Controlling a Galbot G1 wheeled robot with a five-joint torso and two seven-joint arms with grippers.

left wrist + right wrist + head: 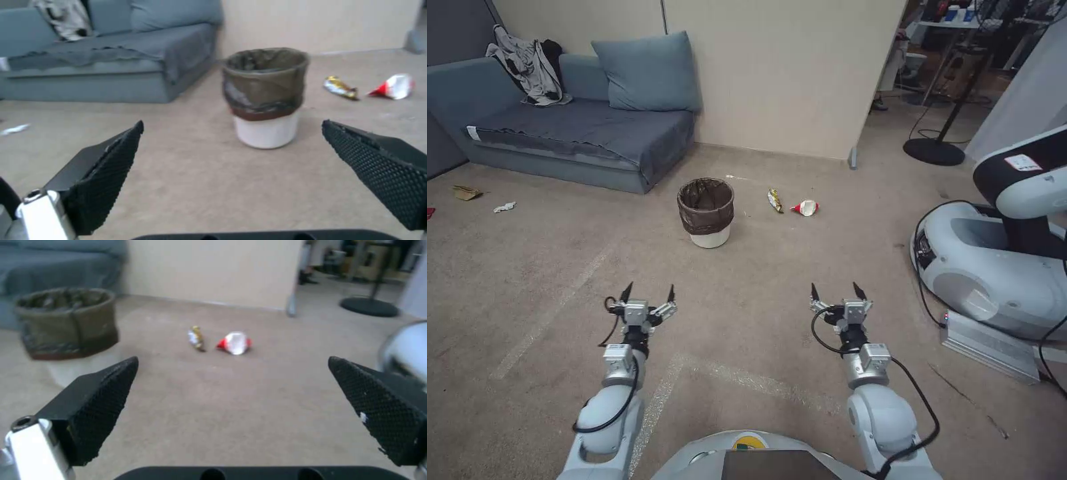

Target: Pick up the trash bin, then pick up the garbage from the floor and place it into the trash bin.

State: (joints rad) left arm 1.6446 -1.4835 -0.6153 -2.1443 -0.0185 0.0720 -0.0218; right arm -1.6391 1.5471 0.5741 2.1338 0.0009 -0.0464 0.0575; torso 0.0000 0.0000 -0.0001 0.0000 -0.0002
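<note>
Currently both arms are reaching forward over the carpet, level with each other, with nothing in either claw. The left gripper (648,292) is standing wide open, its two black fingers spread well apart and empty. The right gripper (838,291) is holding the same wide, empty spread.

Ahead of the left gripper, slightly toward the right one, the bin (706,212) is standing upright on the carpet, well apart from both claws. In the left wrist view the bin (266,96) is sitting between the open fingers but farther off, so the approach is not yet closed.

Handling judgement: the bin is probably light and its thin plastic wall probably flexes. The brown bag (265,83) folded over the rim is soft and likely slippery, so a pinch on bag film alone risks slipping. Taking hold across the rim, one finger inside and one outside, should give the firmest hold.

Ahead of the right gripper and just beyond the bin's right side, a yellow wrapper (775,200) and a red-and-white packet (806,208) are lying close together. Both look crumpled, light and easily crushed.

Far to the left of the left gripper, a tissue (504,207) and a paper bag (466,193) are lying near the sofa (580,127).
</note>
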